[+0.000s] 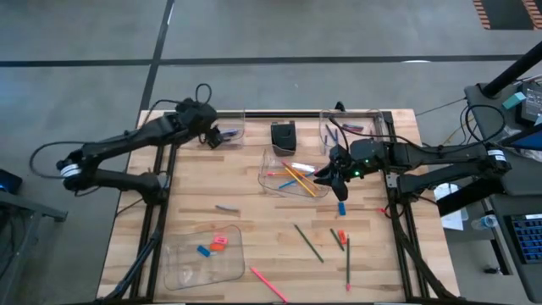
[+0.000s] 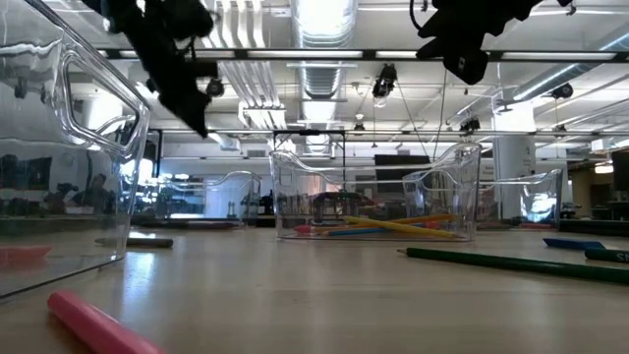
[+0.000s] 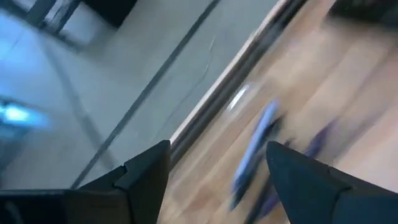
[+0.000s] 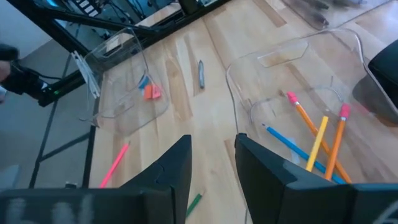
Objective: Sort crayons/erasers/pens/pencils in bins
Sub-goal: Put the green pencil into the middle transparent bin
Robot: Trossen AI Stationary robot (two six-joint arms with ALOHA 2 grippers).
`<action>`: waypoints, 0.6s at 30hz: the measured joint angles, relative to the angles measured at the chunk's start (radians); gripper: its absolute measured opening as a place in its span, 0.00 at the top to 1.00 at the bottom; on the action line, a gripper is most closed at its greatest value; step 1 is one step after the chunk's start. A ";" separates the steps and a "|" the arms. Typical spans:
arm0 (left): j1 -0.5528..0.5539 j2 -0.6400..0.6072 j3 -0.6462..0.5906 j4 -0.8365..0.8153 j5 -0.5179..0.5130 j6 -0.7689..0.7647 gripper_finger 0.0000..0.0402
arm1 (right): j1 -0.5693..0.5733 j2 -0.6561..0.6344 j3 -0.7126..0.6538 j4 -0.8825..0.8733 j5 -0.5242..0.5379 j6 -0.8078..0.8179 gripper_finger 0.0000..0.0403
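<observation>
A pink pencil (image 2: 93, 323) lies closest to the low camera, beside the table's (image 1: 254, 224) near edge. It rests flat and slantwise, one end toward that edge and the other toward the near-left bin (image 1: 188, 273). That clear bin sits at the near-left corner and holds three erasers, a blue one, a pink one and a red-orange one (image 1: 218, 242), close together.

A grey crayon (image 1: 226, 207) lies loose just beyond that bin, its long axis roughly along the near edge. Toward the near-right corner lie a slanted green pencil (image 1: 308, 243) and a second green pencil (image 1: 347, 261), which runs almost straight from the near edge to the far edge. A small red piece (image 1: 342, 235) is by its far end, and a short blue piece (image 1: 342, 207) lies farther in.

The middle bin (image 1: 271, 180) holds orange, yellow and blue pencils (image 1: 298, 178), crossed over one another. A black box (image 1: 284, 135) stands just beyond it.

The left gripper (image 1: 215, 138) hangs over the far-left bin (image 1: 235, 123), its fingers (image 3: 146, 168) spread wide and gripping nothing. A dark blue-purple pen (image 3: 252, 155), blurred, shows below the gap. The far-right bin (image 1: 366, 119) holds purplish sticks, too small to tell apart.

The right gripper (image 1: 333, 180) is at the middle bin's right rim. Its fingers (image 4: 177, 162) stand a narrow gap apart with nothing between them.
</observation>
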 joint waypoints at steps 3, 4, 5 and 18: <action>-0.059 -0.073 0.021 0.035 0.111 -0.085 0.39 | 0.000 0.000 0.000 0.007 0.000 -0.002 0.72; -0.085 -0.095 0.017 0.056 0.156 -0.109 0.40 | 0.001 0.000 0.000 0.007 0.000 -0.003 0.72; -0.114 -0.116 0.005 0.086 0.187 -0.132 0.41 | 0.003 0.000 0.000 0.007 0.000 -0.004 0.72; -0.350 -0.185 -0.145 0.300 0.100 -0.072 0.48 | 0.065 0.002 0.073 -0.055 0.007 0.070 0.76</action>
